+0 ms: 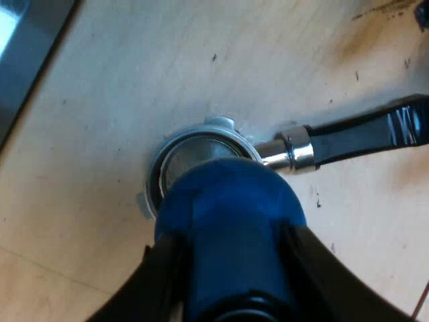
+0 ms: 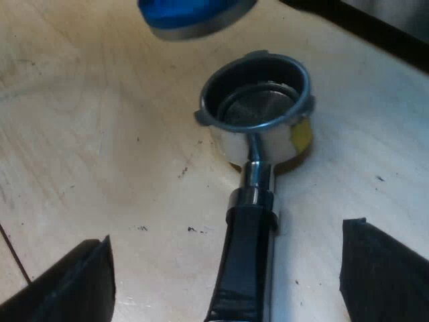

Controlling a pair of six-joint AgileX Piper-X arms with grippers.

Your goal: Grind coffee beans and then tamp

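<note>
- My left claw is clamped on the blue tamper, one black finger on each side of its body.
- In the left wrist view the tamper hangs over the holder and covers the near part of the round basket.
- My right claw is spread wide and has hold of nothing. Its fingers stand well apart, one on each side of the holder's dark handle, and neither touches it.
- The holder sits loose on the pale wooden surface with its basket upright and its handle pointing toward my right claw.
- A shiny metal collar joins the handle to the basket.
- I see flat grey metal at the bottom of the basket, and a yellow patch on its outer wall.
- Dark specks lie on the surface just beside the handle.
- In the right wrist view the tamper's flat base hangs beyond the far rim of the basket, raised above the surface and apart from the rim.
- Farther off, a brown stain marks the wood beyond the handle, and a dark panel crosses the surface well apart from the basket.
</note>
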